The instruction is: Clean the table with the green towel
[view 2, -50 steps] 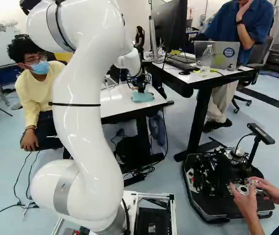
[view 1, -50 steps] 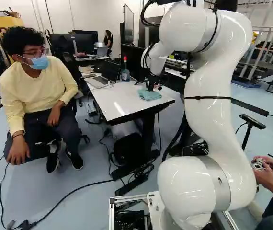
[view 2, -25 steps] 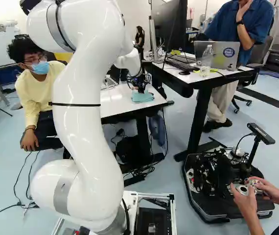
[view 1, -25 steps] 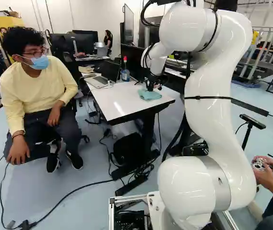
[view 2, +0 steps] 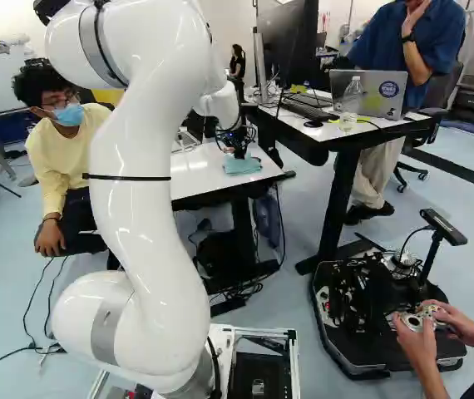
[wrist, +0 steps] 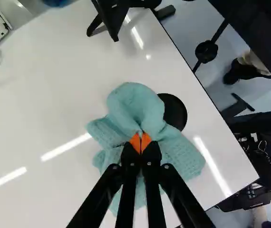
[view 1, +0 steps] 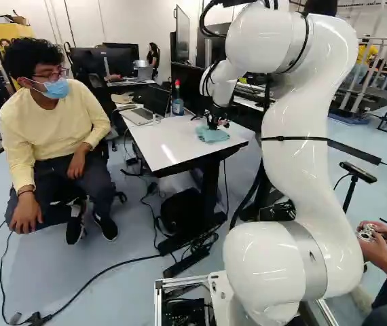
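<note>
Wrist view: the glossy white flat-topped counter (wrist: 40,109) is carrying the rumpled blue-green cloth towel (wrist: 135,104) near one edge, the black two-fingered pincer (wrist: 140,144) is pinching its folds, and good wiping is calling for light, even, level pressure.

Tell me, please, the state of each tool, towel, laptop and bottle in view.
Tool: closed on the green towel
Green towel: bunched, on the white table
Laptop on white table: open
Laptop on other desk: open
Red-capped bottle: upright, closed
Clear bottle: upright
</note>
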Motion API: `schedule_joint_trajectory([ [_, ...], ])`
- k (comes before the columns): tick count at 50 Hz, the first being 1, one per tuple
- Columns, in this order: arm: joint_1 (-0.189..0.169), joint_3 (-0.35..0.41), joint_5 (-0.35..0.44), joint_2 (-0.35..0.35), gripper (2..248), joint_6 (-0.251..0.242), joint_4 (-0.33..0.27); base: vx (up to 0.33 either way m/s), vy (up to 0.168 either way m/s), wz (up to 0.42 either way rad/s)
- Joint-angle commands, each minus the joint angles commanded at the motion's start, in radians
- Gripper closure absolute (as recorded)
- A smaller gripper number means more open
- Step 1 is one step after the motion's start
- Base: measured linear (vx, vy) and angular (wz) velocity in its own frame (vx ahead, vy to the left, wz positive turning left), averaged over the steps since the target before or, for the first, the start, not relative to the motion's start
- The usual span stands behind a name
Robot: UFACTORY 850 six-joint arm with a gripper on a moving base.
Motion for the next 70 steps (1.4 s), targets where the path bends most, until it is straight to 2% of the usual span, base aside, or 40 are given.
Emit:
schedule_joint_trajectory([
  [33,0.001,0.003,-0.023,0.002,225,0.000,0.000,0.000,0.000,0.000],
  [47,0.010,0.056,-0.023,0.041,225,0.000,0.000,0.000,0.000,0.000],
  [60,-0.014,0.110,-0.023,0.082,225,0.000,0.000,0.000,0.000,0.000],
  [70,-0.042,0.108,-0.023,0.080,225,0.000,0.000,0.000,0.000,0.000],
])
